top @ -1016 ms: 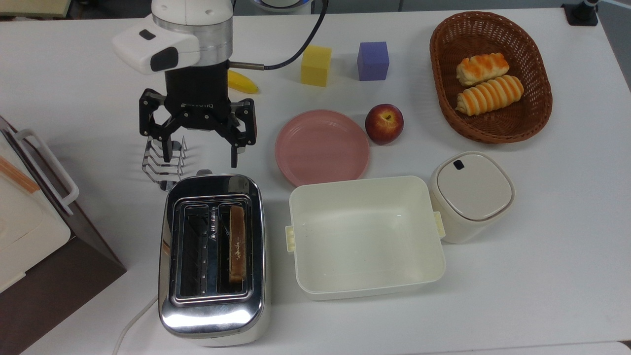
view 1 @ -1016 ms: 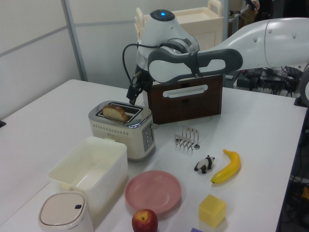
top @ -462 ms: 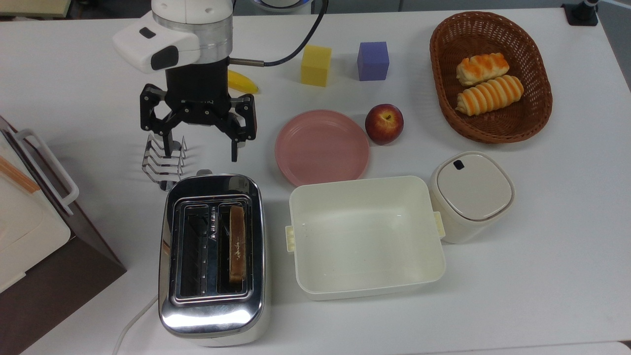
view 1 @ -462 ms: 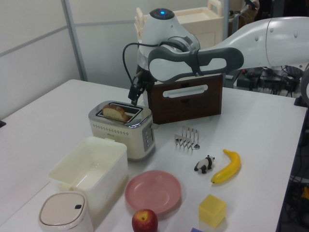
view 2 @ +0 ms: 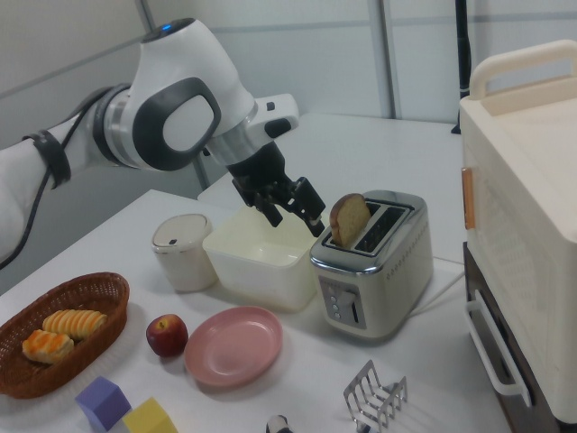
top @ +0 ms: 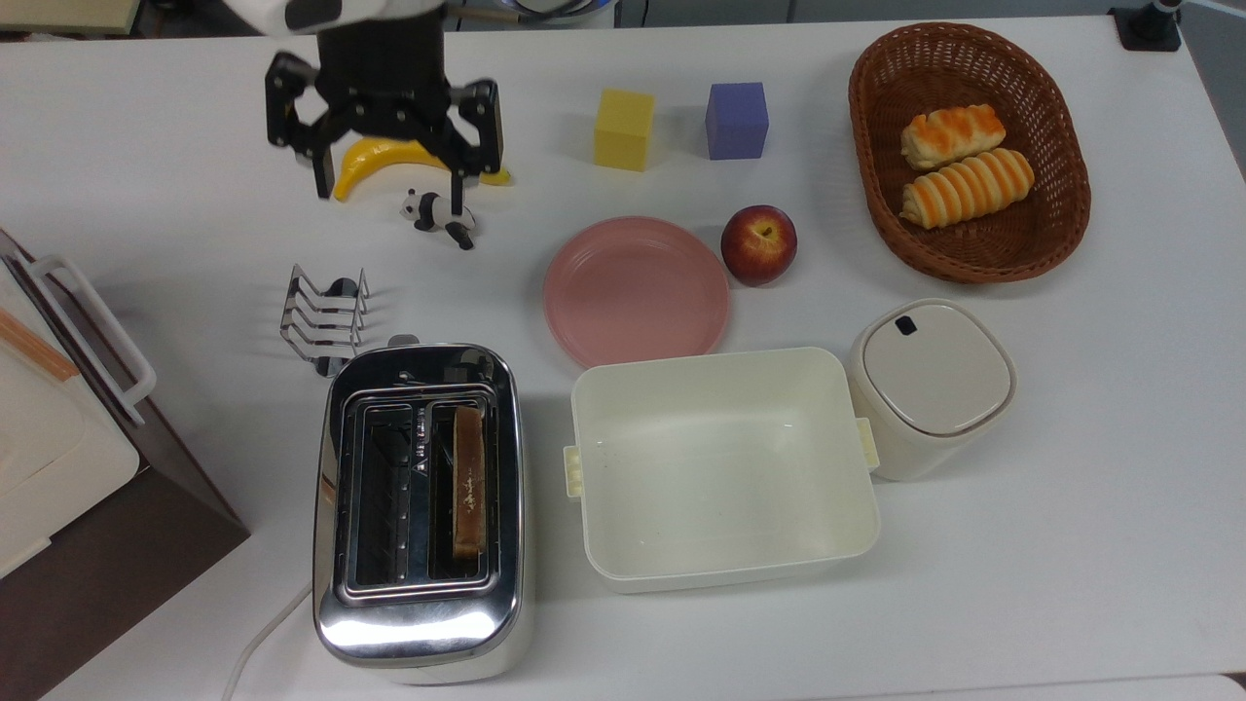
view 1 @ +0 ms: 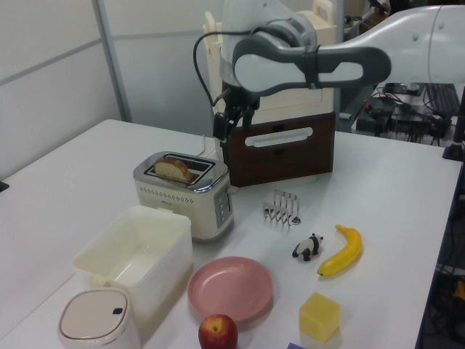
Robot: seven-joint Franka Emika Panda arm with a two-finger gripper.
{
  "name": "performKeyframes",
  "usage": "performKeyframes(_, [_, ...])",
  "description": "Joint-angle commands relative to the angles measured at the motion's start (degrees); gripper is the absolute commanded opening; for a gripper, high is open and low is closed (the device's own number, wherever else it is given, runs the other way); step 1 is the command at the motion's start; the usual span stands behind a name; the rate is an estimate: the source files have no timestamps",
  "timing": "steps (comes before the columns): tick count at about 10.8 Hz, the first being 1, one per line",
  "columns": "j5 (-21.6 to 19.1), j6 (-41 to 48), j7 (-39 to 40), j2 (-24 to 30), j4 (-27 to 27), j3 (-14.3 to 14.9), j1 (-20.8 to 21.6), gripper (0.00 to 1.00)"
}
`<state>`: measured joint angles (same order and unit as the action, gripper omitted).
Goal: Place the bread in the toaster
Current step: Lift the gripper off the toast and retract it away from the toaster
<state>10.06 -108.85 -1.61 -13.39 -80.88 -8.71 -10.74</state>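
A chrome two-slot toaster (top: 421, 608) stands near the table's front edge in the top view. A browned slice of bread (top: 469, 482) stands on edge in the slot at the top view's right, and its top sticks out (view 1: 173, 169) (view 2: 348, 219). My gripper (top: 389, 183) hangs open and empty, raised well above the table, over the banana and away from the toaster (view 1: 185, 196). In the right view the gripper (view 2: 293, 219) is just left of the bread, at about the height of the toaster (view 2: 374, 271) top.
A wire toast rack (top: 326, 312) sits behind the toaster. A banana (top: 375, 156) and a toy panda (top: 438, 214) lie under the gripper. Also here: pink plate (top: 635, 290), apple (top: 758, 243), white tub (top: 722, 467), lidded bin (top: 930, 385), bread-roll basket (top: 969, 248), two cubes, brown cabinet (top: 97, 545).
The gripper has lifted and drawn back from the toast rack toward the top view's top, uncovering the banana and panda. It stays open. The bread has not moved.
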Motion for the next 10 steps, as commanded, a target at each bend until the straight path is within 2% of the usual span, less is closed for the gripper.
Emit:
performKeyframes(1, [0.13, 3.46, -1.29, 2.31, -1.65, 0.36, 0.28, 1.00])
performKeyframes(5, [-1.17, 10.84, -1.02, 4.51, -1.65, 0.45, 0.19, 1.00])
performKeyframes(10, [-1.80, 13.49, -1.11, 5.13, -1.65, 0.45, 0.19, 1.00])
